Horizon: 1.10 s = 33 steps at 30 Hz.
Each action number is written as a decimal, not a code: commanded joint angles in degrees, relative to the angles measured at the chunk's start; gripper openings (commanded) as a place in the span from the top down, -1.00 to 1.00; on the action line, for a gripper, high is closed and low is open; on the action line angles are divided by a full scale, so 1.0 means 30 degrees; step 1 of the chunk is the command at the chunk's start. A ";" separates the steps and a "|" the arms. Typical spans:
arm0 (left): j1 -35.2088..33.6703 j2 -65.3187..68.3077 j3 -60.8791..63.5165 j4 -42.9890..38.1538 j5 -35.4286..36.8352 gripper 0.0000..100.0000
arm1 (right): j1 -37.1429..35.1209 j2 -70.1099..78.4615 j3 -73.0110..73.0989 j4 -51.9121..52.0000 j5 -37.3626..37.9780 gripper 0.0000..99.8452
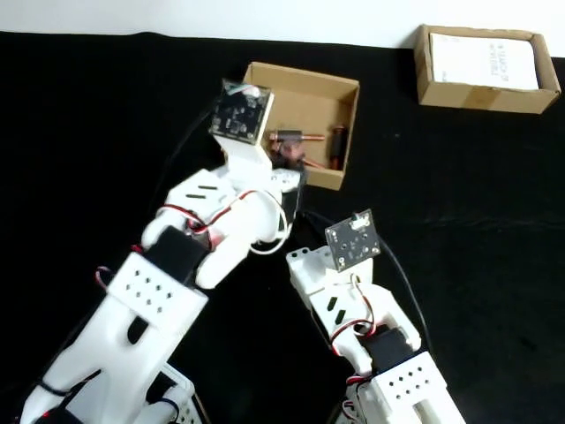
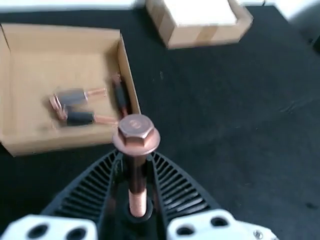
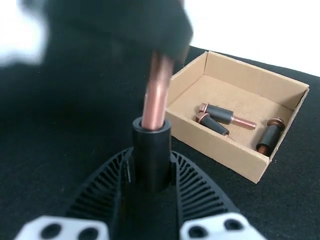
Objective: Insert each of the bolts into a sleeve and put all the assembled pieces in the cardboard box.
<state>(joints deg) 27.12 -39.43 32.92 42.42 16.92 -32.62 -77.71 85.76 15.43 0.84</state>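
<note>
Nearest the lens: black sleeve (image 3: pixel 151 150), clamped upright between the ribbed fingers (image 3: pixel 200 192) of the right gripper (image 3: pixel 151 167). Fingers closed snugly on its lower half, open bore left proud of them to receive a shaft.

Entering that bore from above the fingers: copper bolt (image 3: pixel 157 92), a long stretch of shaft exposed, depth inside the sleeve not visible. Judged stage: insertion begun, not finished.

Bolt pinched along its shaft by the left gripper (image 2: pixel 136 165), fingers (image 2: pixel 175 182) closed on it and hex head standing clear of them. Presumably held so to leave the threaded end free and in line with the sleeve.

Beyond both sets of fingertips, near but apart: cardboard box (image 3: pixel 215 145), three assembled pieces (image 3: pixel 220 114) on its floor, close at hand for the drop-off. Farther beyond, well apart: second box (image 2: pixel 200 30) holding a white sheet.

Right wrist view: meeting of shaft and bore, the other gripper reduced to a dark blur.

Left wrist view: hex head and grip on the shaft; dark ring at the shaft's far end possibly the sleeve, not certain.

High view: left arm (image 1: pixel 212 221) reaching to just beside the box's near wall, joint itself masked beneath it.
</note>
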 commanded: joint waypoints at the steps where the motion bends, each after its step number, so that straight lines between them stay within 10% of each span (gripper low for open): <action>1: 0.0220 -0.0689 0.0220 0.0029 0.0117 0.98 | 0.0366 -0.0103 -0.0982 -0.0425 0.0117 0.99; 12: 0.0806 -0.0689 0.1245 0.0908 0.2989 0.92 | 0.1216 -0.0103 -0.0982 -0.0425 0.0117 0.99; 21: -0.0454 -0.0689 -0.3560 1.0432 0.2901 0.33 | 0.2505 0.0044 -0.1802 -0.0308 0.0000 0.99; 33: -0.4850 -0.4088 -0.6901 1.5941 0.2842 0.97 | 0.5700 0.6344 -0.9978 0.1949 -0.0029 0.99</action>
<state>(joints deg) 14.37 -48.92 13.41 89.98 25.36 -16.26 -64.79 66.33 18.15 1.01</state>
